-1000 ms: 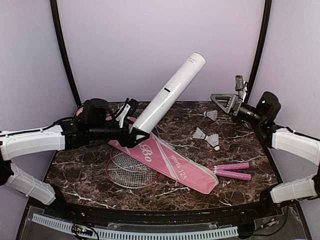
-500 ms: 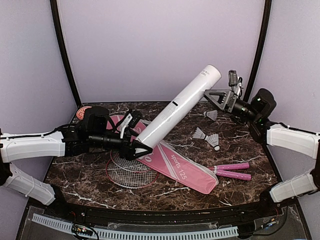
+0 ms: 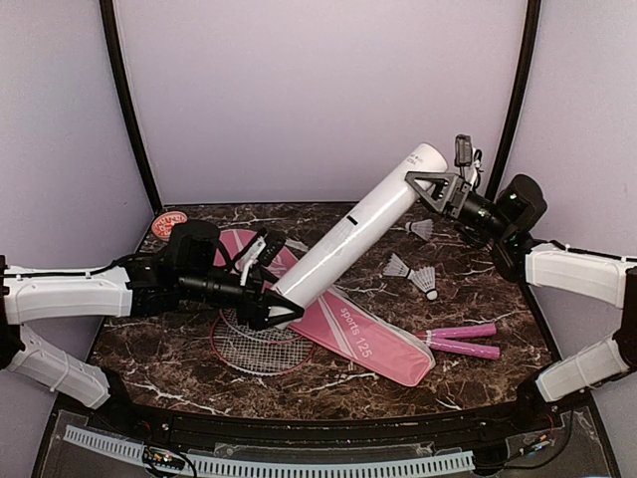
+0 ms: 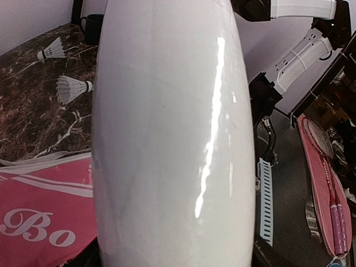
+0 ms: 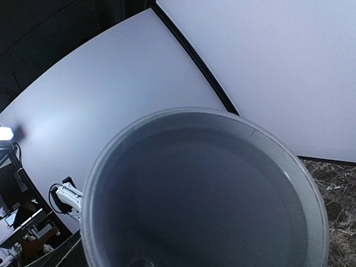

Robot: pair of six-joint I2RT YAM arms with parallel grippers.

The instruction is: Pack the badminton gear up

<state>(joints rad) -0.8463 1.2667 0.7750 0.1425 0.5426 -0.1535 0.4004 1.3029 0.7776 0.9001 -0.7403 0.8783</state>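
The long white tube [image 3: 348,234] slants up to the right above the table, and its wall fills the left wrist view [image 4: 172,139]. My left gripper [image 3: 271,304] is shut on its lower end. My right gripper [image 3: 426,184] is at the tube's open upper end. The right wrist view looks straight into that mouth [image 5: 206,194], which hides the fingers. The pink bag [image 3: 343,321] lies over the two rackets, with heads [image 3: 257,344] and pink handles [image 3: 463,341] sticking out. Three shuttlecocks [image 3: 420,229] [image 3: 396,266] [image 3: 426,281] lie at the right. A red cap [image 3: 169,222] lies at back left.
A small dark cup [image 4: 92,25] stands at the table's far edge beyond two shuttlecocks [image 4: 72,87]. Black frame posts [image 3: 518,90] rise at both back corners. The right arm's white links [image 4: 303,53] reach over the table's right side.
The left arm has swung the tube lower and to the right, uncovering the red cap. The right gripper has moved left and up to the tube's open end.
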